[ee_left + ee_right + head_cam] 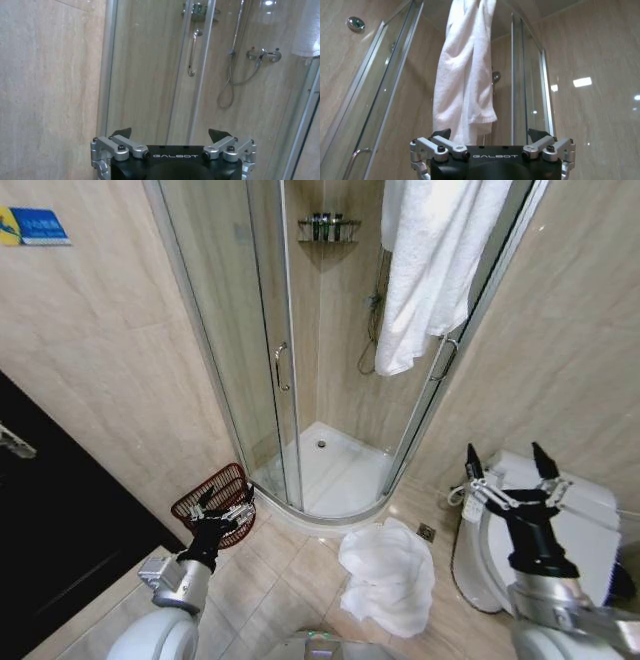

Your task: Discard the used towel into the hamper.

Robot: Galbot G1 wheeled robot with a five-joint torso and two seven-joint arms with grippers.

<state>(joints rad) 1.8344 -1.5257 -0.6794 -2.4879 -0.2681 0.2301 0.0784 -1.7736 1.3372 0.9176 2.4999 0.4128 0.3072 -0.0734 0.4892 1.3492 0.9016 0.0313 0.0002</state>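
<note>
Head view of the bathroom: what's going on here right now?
Nothing is held yet. A crumpled white towel lies on the floor tiles in front of the shower stall, and another towel hangs over the shower door. The hamper stands by the wall. The left gripper is raised just in front of it and the right gripper by the toilet, both open.

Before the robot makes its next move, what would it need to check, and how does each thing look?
1. Towel on floor in sight, crumpled on the tiles: ok.
2. Hamper in sight beside the shower, opening not blocked: ok.
3. Right gripper open and empty, raised over the toilet: ok.
4. Left gripper open and empty, in front of the hamper: ok.
5. Towel grasped: not ok, neither gripper touches it.
6. Which towel is the used one, floor or hanging towel: cannot tell.
</note>
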